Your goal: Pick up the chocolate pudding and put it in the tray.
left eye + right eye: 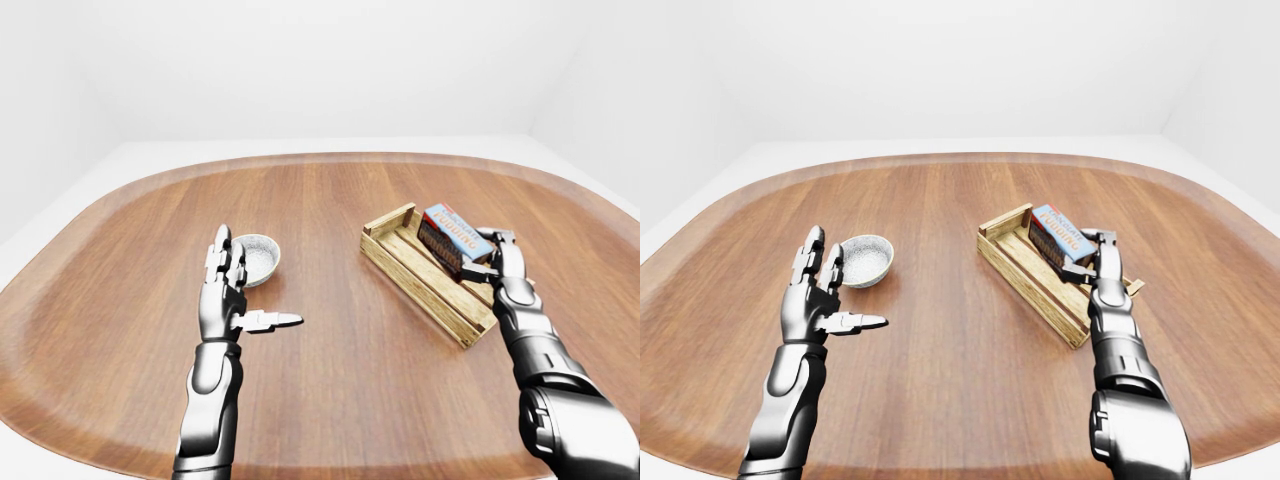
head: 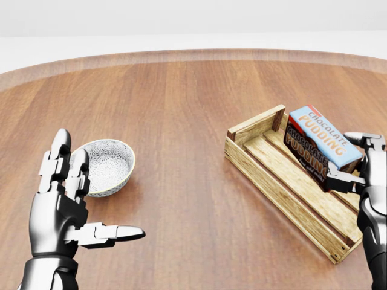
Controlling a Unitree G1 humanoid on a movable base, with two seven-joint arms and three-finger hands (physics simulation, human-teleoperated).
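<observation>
Resting tilted over the tray point(image 2: 254, 128), pudding box point(image 2: 318, 147) between right-hand fingers point(image 2: 342, 177).

The right hand point(image 1: 1092, 262) grips the chocolate pudding point(image 1: 1060, 233), seemingly inside the tray point(image 1: 1025, 272).

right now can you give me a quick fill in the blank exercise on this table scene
1. The right hand is shut on the chocolate pudding box, holding it over the wooden ____.
2. The patterned bowl sits beside the ____ hand.
3. The left hand has its fingers ____ and holds nothing.
4. The tray rests on a ____ table.

Missing words: tray; left; open; wooden
</observation>
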